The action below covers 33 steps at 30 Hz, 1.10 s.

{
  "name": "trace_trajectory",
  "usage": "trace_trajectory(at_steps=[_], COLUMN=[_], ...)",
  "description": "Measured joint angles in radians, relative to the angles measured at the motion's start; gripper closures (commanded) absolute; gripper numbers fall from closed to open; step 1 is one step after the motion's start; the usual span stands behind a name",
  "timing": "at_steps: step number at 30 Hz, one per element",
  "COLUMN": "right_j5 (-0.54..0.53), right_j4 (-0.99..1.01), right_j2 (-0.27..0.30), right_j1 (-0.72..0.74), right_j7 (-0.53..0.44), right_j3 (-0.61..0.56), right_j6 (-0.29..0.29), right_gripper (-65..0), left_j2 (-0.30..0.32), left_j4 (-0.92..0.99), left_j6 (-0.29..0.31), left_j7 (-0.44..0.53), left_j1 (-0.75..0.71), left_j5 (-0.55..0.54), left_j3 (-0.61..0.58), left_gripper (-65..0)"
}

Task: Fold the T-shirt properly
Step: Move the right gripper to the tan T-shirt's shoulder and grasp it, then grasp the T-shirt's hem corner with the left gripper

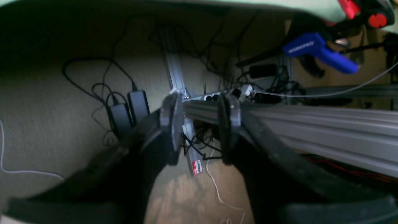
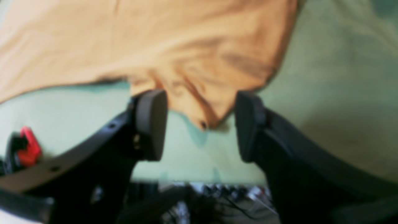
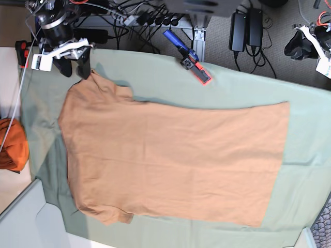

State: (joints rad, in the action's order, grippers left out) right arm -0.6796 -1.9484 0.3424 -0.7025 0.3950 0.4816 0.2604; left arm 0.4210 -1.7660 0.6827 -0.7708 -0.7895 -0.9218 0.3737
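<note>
The large plain tan short-sleeved cotton T-shirt (image 3: 170, 160) lies spread flat on the pale green sheet (image 3: 305, 170) covering the worktop. The right wrist view shows the right gripper (image 2: 200, 124) with jaws apart, a sleeve tip between them but ungripped. The left gripper (image 1: 200, 119), far right off the worktop, has jaws apart over floor cables, holding nothing.
</note>
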Motion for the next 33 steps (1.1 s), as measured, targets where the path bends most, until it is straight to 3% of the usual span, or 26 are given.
trace_trajectory(at_steps=[6, 11, 15, 28, 33], right_j5=[0.047, 0.104, 0.130, 0.093, 0.092], right_j4=[0.043, 0.109, 0.152, 0.234, 0.235], right_j2=[-0.138, -0.218, -0.239, -0.251, -0.251], right_j1=[0.090, 0.149, 0.185, 0.235, 0.251], right_j7=[0.018, 0.025, 0.025, 0.026, 0.030], right_j3=[0.000, 0.001, 0.001, 0.003, -0.022], right_j6=[-0.042, -0.122, -0.165, -0.160, -0.156], right_gripper=[-35.2, -35.2, -35.2, -35.2, -35.2], left_j2=[0.003, 0.005, 0.006, 0.033, 0.033], left_j4=[-0.001, -0.001, -0.001, -0.001, -0.001], left_j6=[0.000, 0.000, 0.000, 0.000, 0.000], left_j7=[-0.008, -0.008, -0.008, -0.008, -0.008], left_j1=[0.000, -0.006, -0.005, -0.005, -0.005], left_j5=[-0.004, -0.005, -0.005, -0.005, -0.027], left_j3=[0.000, 0.000, 0.000, 0.004, 0.063], left_gripper=[-22.9, -22.9, -22.9, -22.9, -22.9])
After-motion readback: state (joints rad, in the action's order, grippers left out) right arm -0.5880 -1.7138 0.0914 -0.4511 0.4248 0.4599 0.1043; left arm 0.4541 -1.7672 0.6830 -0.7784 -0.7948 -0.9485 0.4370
